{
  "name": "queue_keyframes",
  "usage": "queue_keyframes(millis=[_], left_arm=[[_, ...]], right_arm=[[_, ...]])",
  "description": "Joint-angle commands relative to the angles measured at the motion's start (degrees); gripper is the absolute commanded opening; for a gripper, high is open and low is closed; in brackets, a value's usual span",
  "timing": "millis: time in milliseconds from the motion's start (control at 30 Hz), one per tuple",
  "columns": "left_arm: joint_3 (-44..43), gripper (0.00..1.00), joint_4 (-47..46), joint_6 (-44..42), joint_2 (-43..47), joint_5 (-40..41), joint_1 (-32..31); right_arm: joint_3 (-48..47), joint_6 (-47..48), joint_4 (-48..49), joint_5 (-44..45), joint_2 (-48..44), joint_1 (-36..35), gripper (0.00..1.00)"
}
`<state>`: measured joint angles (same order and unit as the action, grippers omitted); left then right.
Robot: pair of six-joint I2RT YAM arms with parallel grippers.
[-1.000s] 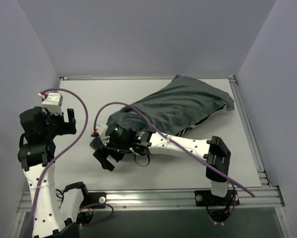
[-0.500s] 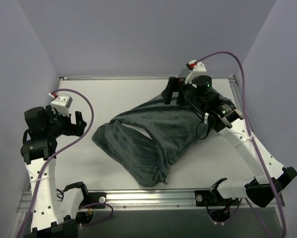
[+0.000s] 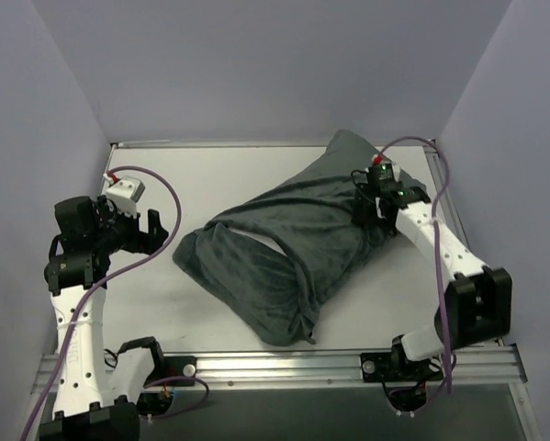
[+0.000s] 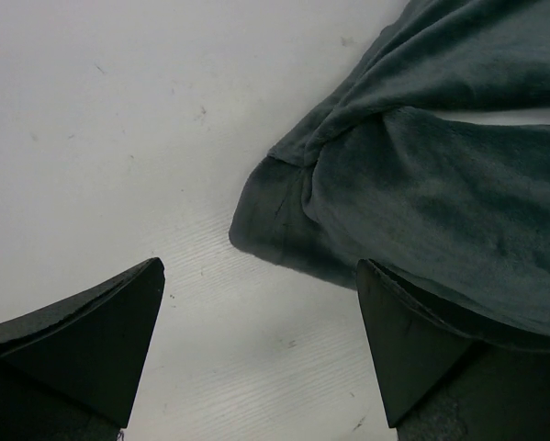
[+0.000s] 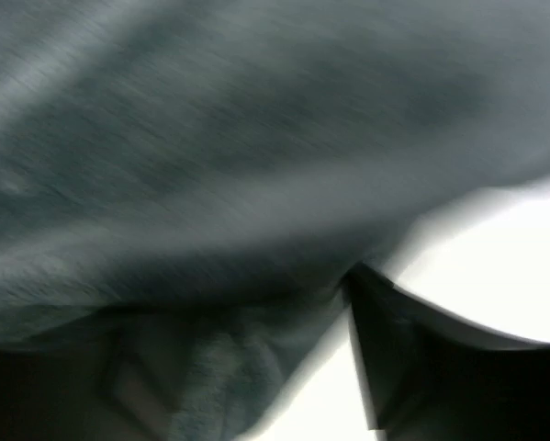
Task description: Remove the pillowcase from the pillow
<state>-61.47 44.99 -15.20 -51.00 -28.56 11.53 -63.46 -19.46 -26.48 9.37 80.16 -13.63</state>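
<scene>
On the pillowcase (image 3: 284,248), right jaws dig in, arm folded, grip unclear; left jaws hover wide, arm raised.

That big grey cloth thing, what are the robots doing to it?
It is a pillowcase, dark side out, lying bunched on the table. The right gripper is pushed into its far end; whether it has pinched the fabric is too blurry to tell. The left gripper hovers open beside its left edge, not touching.
</scene>
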Motion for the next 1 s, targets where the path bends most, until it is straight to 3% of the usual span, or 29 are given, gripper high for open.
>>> queue_keyframes(millis=[0, 67, 167, 333, 433, 467, 500, 633, 767, 833, 867, 967], left_arm=[[-0.7, 0.95, -0.1, -0.2, 1.6, -2.2, -0.2], [-0.1, 0.95, -0.3, 0.0, 2.7, -3.6, -0.3], [1.6, 0.95, -0.9, 0.0, 4.9, -4.9, -0.3], [3.2, 0.96, -1.4, -0.7, 5.7, -6.7, -0.3], [3.1, 0.98, -1.2, -1.1, 5.0, -8.4, -0.5], [2.9, 0.98, -1.0, -1.2, 4.7, -9.1, -0.7], [2.7, 0.98, -0.6, -1.9, 4.0, -9.8, -1.1], [0.9, 0.98, -0.5, -4.7, 1.4, -6.2, -5.2], [-2.4, 0.97, -1.3, -13.1, -2.6, 1.4, -8.0], [-7.9, 0.96, 6.2, -21.8, -5.8, 2.1, -7.8], [-9.8, 0.97, 13.0, -29.4, -7.2, 2.0, -6.8], [-14.3, 0.97, 20.0, -38.2, -7.5, 0.1, -2.8]], right_arm=[[-11.5, 4.3, 8.6, -13.1, 11.7, -1.0, 0.45], [-17.4, 4.8, 13.4, -19.1, 18.5, -4.1, 0.26], [-32.4, 9.5, 15.2, -27.8, 28.0, -10.9, 0.21], [-64.1, 16.8, 8.5, -37.9, 46.0, -19.9, 0.2], [-71.8, 17.6, 7.8, -39.6, 49.2, -22.8, 0.37], [-71.3, 16.1, 10.9, -39.3, 48.7, -23.0, 0.61], [-70.3, 14.9, 12.6, -38.7, 46.7, -23.1, 0.71], [-62.4, 10.9, 20.0, -27.2, 39.3, -21.0, 0.95], [-57.0, 5.2, 19.5, -22.1, 32.6, -16.6, 0.96], [-53.2, 3.0, 15.7, -21.4, 27.8, -16.0, 0.96], [-50.7, 3.4, 15.0, -19.8, 25.6, -17.6, 0.96], [-35.3, 2.5, 16.6, -14.5, 14.9, -25.4, 0.96]])
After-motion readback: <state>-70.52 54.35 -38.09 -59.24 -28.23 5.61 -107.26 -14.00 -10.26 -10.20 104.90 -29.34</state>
